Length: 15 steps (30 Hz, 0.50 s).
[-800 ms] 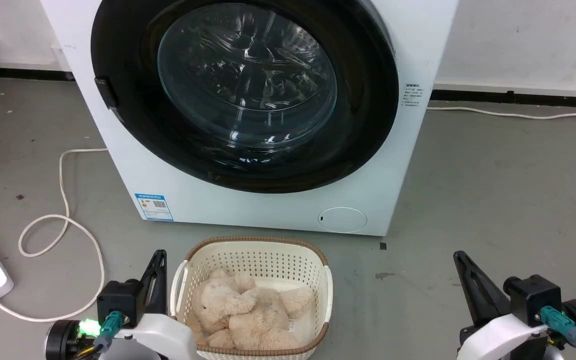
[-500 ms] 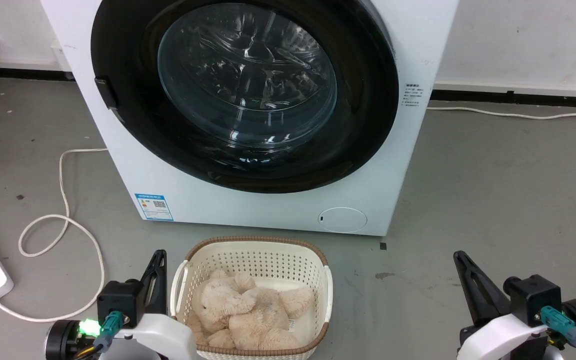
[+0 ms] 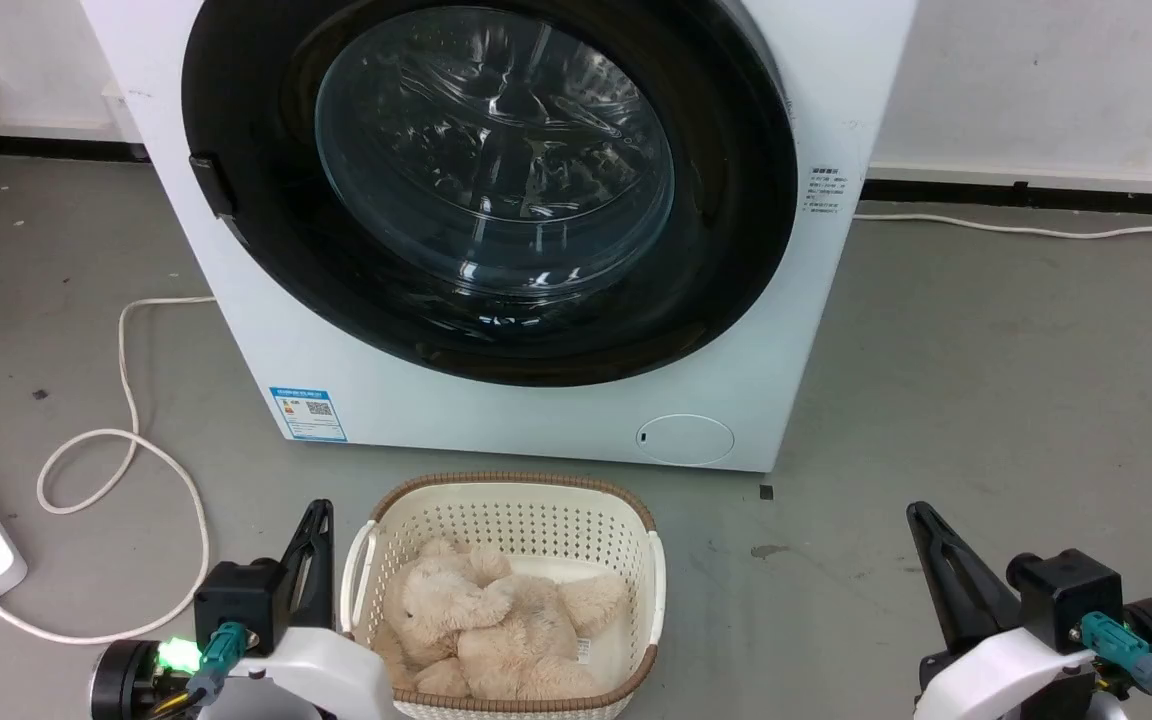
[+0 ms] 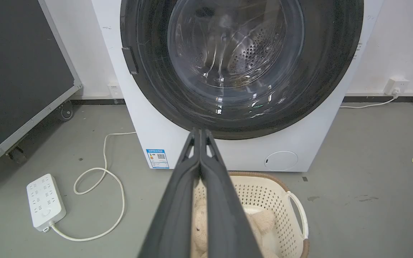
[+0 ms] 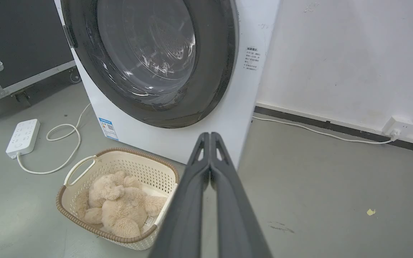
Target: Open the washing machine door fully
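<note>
The large round glossy black washing machine door (image 3: 491,190) is sitting shut at the far side; no opening is done. The left pincer (image 4: 200,134) and right pincer (image 5: 210,137) are hovering near, fingertips together, empty.

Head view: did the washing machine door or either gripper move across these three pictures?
Nothing visibly changed. The washing machine door is shut against the machine as before, untouched. The left gripper and right gripper stay at the bottom of the view, fingers together, holding nothing. The basket with the plush toy sits in the same spot in front of the machine.
</note>
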### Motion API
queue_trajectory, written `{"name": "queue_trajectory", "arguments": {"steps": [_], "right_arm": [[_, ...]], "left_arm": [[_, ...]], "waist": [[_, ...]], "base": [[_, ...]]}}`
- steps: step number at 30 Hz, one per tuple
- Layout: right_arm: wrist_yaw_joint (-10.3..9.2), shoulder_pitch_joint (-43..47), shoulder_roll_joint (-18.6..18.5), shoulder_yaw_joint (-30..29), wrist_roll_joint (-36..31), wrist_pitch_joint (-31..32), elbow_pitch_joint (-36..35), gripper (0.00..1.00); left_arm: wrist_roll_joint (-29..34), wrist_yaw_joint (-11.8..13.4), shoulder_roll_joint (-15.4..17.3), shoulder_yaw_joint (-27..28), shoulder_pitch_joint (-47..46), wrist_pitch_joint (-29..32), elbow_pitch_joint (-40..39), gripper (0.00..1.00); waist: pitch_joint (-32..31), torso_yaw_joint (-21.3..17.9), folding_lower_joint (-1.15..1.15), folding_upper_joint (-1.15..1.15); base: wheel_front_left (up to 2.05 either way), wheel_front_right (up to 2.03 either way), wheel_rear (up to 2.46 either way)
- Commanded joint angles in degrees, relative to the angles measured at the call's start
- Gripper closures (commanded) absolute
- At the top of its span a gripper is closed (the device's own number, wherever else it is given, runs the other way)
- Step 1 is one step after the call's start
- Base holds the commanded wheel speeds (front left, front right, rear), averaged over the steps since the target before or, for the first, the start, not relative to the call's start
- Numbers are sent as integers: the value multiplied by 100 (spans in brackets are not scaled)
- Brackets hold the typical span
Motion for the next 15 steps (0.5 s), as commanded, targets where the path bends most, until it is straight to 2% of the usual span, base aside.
{"name": "queue_trajectory", "arguments": {"steps": [1, 15], "right_arm": [[-9, -78, 27, -2, -42, 3, 13, 100], [-9, -78, 27, -2, -42, 3, 13, 100]], "left_arm": [[16, 16, -1, 5, -21, 2, -21, 100], [16, 16, -1, 5, -21, 2, -21, 100]], "waist": [[0, 0, 0, 0], [0, 0, 0, 0]], "base": [[0, 0, 0], [0, 0, 0]]}}
